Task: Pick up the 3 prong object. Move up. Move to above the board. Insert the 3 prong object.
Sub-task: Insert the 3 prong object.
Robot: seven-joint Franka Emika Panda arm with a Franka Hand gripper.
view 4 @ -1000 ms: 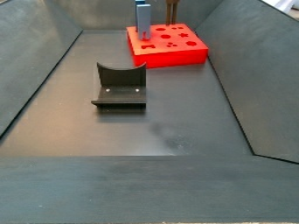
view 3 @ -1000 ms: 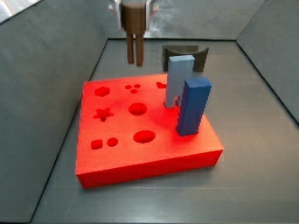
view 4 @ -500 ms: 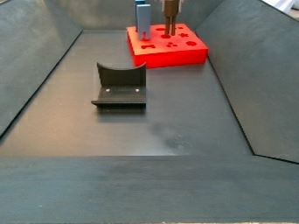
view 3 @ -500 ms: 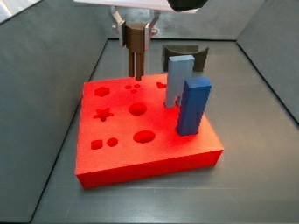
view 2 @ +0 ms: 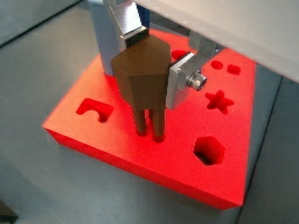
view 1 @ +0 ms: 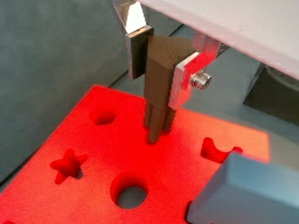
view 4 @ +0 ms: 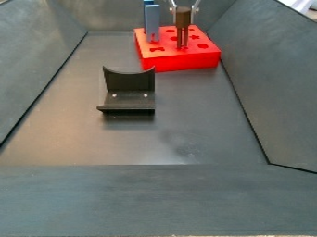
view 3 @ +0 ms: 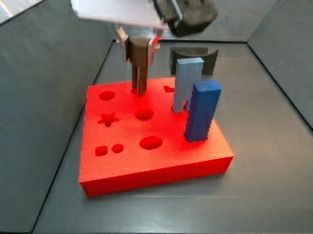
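Note:
My gripper (view 1: 162, 72) is shut on the 3 prong object (view 1: 156, 98), a brown wood-coloured piece held upright with its blocky head between the silver fingers (view 1: 187, 75). It also shows in a wrist view (view 2: 138, 80), with thin prongs (view 2: 149, 127) pointing down and their tips at the top face of the red board (view 2: 111, 131). Whether the tips sit inside holes I cannot tell. In a side view the gripper (view 3: 142, 47) holds the piece (view 3: 139, 75) over the board's (view 3: 159, 160) far middle. It also shows in a side view (view 4: 183, 31) above the board (view 4: 186, 59).
Two tall blue blocks (view 3: 203, 110) (view 3: 188, 78) stand in the board to the right of the gripper. The dark fixture stands behind the board in a side view (view 3: 193, 55) and in the bin's middle in a side view (view 4: 126, 91). Grey bin walls surround everything.
My gripper has come down with the brown piece, from well above the board to its prongs reaching the board's top face.

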